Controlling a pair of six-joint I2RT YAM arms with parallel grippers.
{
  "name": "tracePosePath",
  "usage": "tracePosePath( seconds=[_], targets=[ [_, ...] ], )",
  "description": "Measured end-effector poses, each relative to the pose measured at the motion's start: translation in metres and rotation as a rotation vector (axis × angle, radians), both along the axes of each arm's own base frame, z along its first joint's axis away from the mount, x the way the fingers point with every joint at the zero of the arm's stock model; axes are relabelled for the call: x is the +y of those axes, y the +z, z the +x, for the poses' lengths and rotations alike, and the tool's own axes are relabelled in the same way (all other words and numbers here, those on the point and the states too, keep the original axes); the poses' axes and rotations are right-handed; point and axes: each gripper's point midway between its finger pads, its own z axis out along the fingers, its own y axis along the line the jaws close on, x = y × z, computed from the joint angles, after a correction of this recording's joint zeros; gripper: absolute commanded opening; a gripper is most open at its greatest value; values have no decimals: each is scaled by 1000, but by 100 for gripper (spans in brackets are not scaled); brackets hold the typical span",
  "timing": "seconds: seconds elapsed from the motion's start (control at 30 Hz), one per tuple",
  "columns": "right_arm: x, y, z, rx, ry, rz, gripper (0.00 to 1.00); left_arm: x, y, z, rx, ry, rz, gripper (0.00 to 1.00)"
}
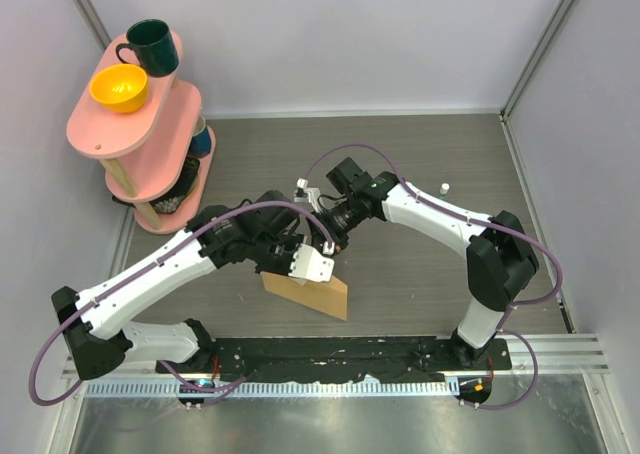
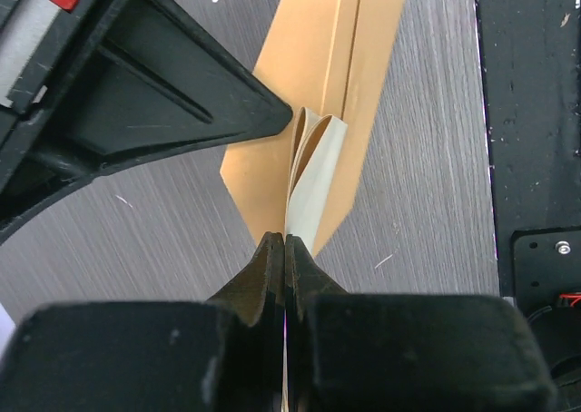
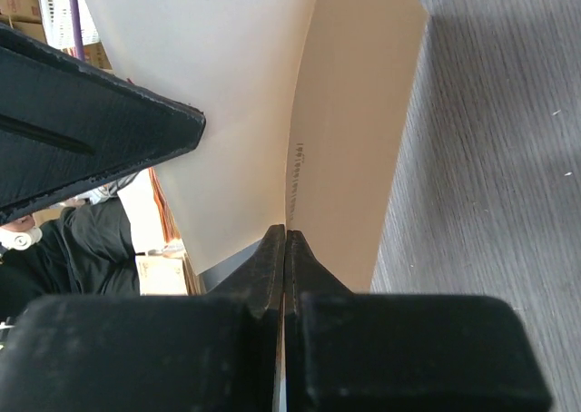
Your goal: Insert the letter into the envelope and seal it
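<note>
The tan envelope (image 1: 322, 294) is held slanted above the grey table in the top view, partly under both grippers. In the left wrist view the envelope (image 2: 309, 58) stretches away from me, and the pale cream letter (image 2: 315, 171), curled into a loop, sits at its mouth. My left gripper (image 2: 285, 240) is shut on the letter's near end; it also shows in the top view (image 1: 305, 266). My right gripper (image 3: 285, 232) is shut on a thin edge of the envelope (image 3: 349, 131); it shows in the top view (image 1: 333, 244) just beyond the left one. Its black fingers (image 2: 182, 103) touch the mouth.
A pink three-tier shelf (image 1: 160, 109) stands at the back left, holding a green mug (image 1: 150, 46) and a yellow bowl (image 1: 118, 87). A small white object (image 1: 443, 188) lies behind the right arm. A black rail (image 1: 340, 352) runs along the near edge.
</note>
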Motion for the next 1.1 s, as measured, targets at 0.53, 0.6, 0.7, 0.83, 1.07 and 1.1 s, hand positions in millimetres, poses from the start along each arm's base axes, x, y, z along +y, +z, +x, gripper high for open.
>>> tracePosePath(
  seconds=[0.53, 0.6, 0.7, 0.83, 1.07, 1.1],
  targets=[
    [9, 6, 4, 70, -51, 36, 1, -14, -1, -17, 7, 48, -127, 0],
    [8, 5, 4, 80, -57, 36, 1, -13, -5, -19, 21, 53, -126, 0],
    [9, 4, 3, 100, -66, 42, 1, -15, -8, -21, 38, 59, -128, 0],
    [11, 5, 2, 125, -72, 53, 1, -23, -9, -25, 54, 47, -149, 0],
    [14, 8, 1, 136, -64, 79, 1, -36, -19, -27, 71, 20, -163, 0],
    [13, 7, 1, 140, -63, 79, 1, -37, -21, -27, 72, 19, -164, 0]
  ],
)
